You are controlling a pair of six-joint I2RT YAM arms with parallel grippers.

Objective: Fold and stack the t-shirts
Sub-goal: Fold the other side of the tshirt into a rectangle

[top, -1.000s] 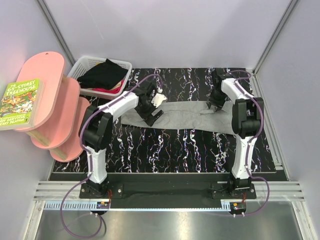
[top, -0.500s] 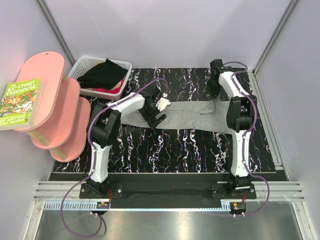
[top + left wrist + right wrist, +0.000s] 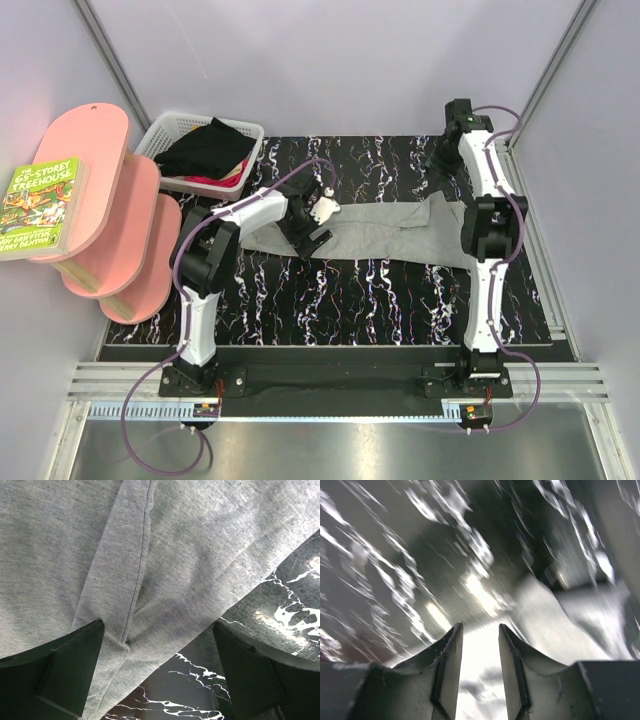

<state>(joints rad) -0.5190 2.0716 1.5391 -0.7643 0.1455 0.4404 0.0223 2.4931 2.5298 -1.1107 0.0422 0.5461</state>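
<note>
The light heather-grey t-shirt (image 3: 380, 232) lies spread in a long strip across the marbled table, and its seam (image 3: 137, 580) runs down the left wrist view. My left gripper (image 3: 312, 228) (image 3: 159, 627) rests low over the shirt's left part, open wide, with the cloth's near edge and bare table between its fingers (image 3: 60, 675). My right gripper (image 3: 440, 170) (image 3: 480, 630) is raised near the back right corner, behind the shirt's right part. Its view is motion-blurred, and its fingers (image 3: 447, 670) stand partly apart with nothing gripped. The black t-shirt (image 3: 205, 150) lies heaped in the basket.
The white lattice basket (image 3: 165, 130) stands at the back left. Next to it, left of the table, stands a pink tiered shelf (image 3: 100, 200) with a green book (image 3: 40, 205) on it. Grey walls and frame posts close in the back and right sides.
My right arm has lifted off the shirt's right end and swung to the back right corner, its jaws narrowing. The left gripper lowered a little toward the shirt, still open.
</note>
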